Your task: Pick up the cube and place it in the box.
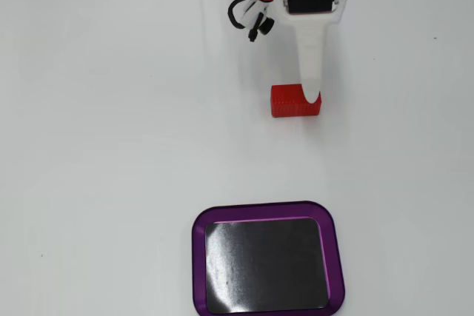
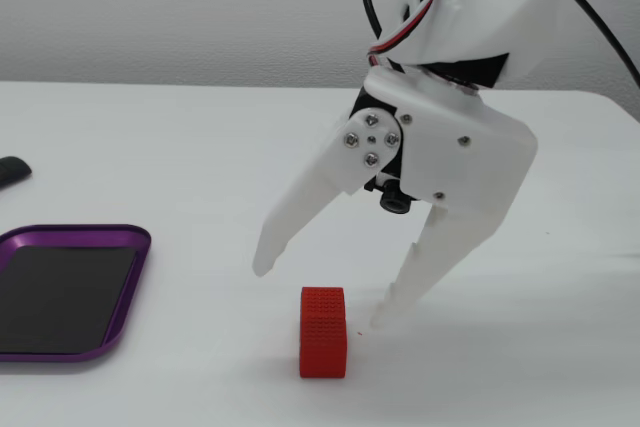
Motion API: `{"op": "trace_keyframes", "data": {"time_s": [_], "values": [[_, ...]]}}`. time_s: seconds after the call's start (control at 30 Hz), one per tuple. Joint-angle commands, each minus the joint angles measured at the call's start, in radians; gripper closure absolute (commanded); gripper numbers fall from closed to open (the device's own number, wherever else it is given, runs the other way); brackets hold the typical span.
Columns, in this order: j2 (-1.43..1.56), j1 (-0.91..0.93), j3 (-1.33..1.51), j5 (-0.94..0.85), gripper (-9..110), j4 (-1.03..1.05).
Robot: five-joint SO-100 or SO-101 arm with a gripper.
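The cube [image 1: 290, 102] is a small red textured block lying on the white table; in the side fixed view the cube [image 2: 323, 332] shows its narrow end. My white gripper [image 2: 321, 294] is open and straddles it. One fingertip [image 2: 383, 319] is down by the table just right of the block, and the other fingertip [image 2: 264, 265] hovers above and to its left. From above, the gripper [image 1: 314, 91] has a finger lying over the cube's right end. The box [image 1: 267, 257] is a purple-rimmed tray with a dark inside, nearer the bottom edge. Only part of the box [image 2: 68, 292] shows at the left, and nothing lies in it.
Black and red servo cables [image 1: 248, 14] hang off the arm's left side in the top fixed view. A small dark object [image 2: 10, 172] lies at the left edge of the side fixed view, behind the tray. A pale wall runs behind the table.
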Motion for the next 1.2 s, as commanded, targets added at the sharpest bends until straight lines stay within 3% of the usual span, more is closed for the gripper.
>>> {"op": "trace_keyframes", "data": {"time_s": [0.0, 0.43, 0.93, 1.17], "values": [[0.005, -0.003, 0.014, -0.057, 75, -0.034], [0.003, 0.100, 0.137, -0.224, 75, -0.204], [-0.216, 0.089, 0.066, -0.222, 76, -0.152], [-0.219, 0.086, 0.028, -0.224, 93, -0.129]]}}
